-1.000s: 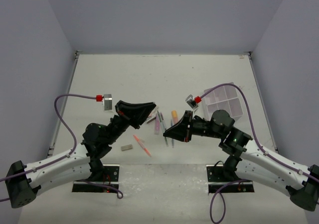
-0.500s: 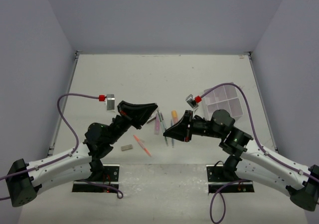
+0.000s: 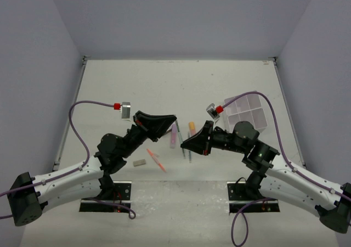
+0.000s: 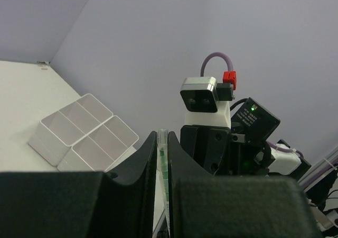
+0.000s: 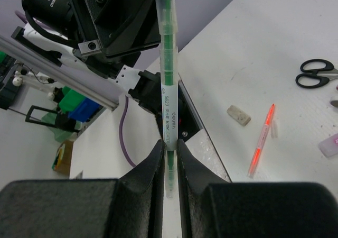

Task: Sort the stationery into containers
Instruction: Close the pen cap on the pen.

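Top external, arms: the left gripper (image 3: 171,121) and right gripper (image 3: 185,142) meet nose to nose at centre frame, above the loose stationery. What is between them is too small to make out here.
Top external, destination: the white square plastic divided tray (image 3: 248,111) sits right of centre, beside the right arm. Judged to be why an item would pass rightward.
Top external, unsorted: a pink marker (image 3: 173,136), orange marker (image 3: 192,128), orange-red pen (image 3: 156,160) and small grey block eraser (image 3: 139,162) lie on the white table (image 3: 164,82) at centre, outside the tray.
Left wrist, grip: the left gripper (image 4: 162,143) is clamped on a thin clear plastic pen with a green core (image 4: 163,158), held upright at bottom centre.
Left wrist, surroundings: the tray (image 4: 79,132) is at lower left, and its visible compartments show nothing inside.
Right wrist, grip: the right gripper (image 5: 169,148) is closed on the lower end of the same pen (image 5: 168,90). The upper end, at top centre, runs up to the left arm's black body.
Right wrist, table: black-handled scissors (image 5: 317,73) lie at the right edge, the eraser (image 5: 238,116) and orange-red pen (image 5: 261,140) at lower right.
Assessment: a handover, with both grippers holding one pen. The left would need to let go before the right carries it to the tray.
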{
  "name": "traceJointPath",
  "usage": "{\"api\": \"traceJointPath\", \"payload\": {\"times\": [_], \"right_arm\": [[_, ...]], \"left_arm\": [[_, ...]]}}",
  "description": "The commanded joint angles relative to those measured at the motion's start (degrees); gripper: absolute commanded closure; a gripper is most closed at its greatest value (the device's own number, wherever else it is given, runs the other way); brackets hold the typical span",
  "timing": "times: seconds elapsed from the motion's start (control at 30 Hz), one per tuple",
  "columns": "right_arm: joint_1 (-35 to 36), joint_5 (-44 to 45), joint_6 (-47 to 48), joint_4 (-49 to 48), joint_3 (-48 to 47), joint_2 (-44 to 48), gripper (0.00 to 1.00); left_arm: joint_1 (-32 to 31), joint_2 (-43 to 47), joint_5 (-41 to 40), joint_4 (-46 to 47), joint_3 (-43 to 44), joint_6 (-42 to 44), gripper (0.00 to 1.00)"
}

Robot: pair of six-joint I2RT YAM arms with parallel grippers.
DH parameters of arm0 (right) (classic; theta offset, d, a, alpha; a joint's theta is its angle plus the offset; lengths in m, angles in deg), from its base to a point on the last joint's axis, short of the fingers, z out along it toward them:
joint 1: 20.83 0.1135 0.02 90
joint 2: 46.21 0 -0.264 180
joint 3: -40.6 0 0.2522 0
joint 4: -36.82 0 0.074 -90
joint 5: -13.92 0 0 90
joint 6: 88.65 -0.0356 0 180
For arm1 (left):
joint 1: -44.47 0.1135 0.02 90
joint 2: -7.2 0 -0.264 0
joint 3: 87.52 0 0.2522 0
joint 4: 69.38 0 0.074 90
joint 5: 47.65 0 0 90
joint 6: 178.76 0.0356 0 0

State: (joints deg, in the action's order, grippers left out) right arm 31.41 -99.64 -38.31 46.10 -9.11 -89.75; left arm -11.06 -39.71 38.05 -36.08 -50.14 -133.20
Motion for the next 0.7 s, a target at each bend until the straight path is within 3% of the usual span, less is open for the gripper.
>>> {"api": "traceJointPath", "payload": {"times": [0.0,0.4,0.47,0.67], "right_arm": [[0.28,3.16,2.65,-1.88,-2.77,2.11,1.00],[0.23,5.82,4.42,-4.22,-3.43,1.52,1.00],[0.32,6.52,4.16,-4.36,-3.77,1.26,1.00],[0.30,5.28,5.29,-2.86,-5.64,0.36,1.00]], "left_arm": [[-0.19,-1.05,0.39,-4.72,2.92,-1.47,1.00],[-0.81,-2.57,-0.44,-7.34,4.51,-4.77,1.00],[-1.01,-2.60,-0.42,-7.34,4.70,-3.98,0.95],[-1.25,-3.64,1.40,-7.92,5.78,-1.74,0.65]]}}
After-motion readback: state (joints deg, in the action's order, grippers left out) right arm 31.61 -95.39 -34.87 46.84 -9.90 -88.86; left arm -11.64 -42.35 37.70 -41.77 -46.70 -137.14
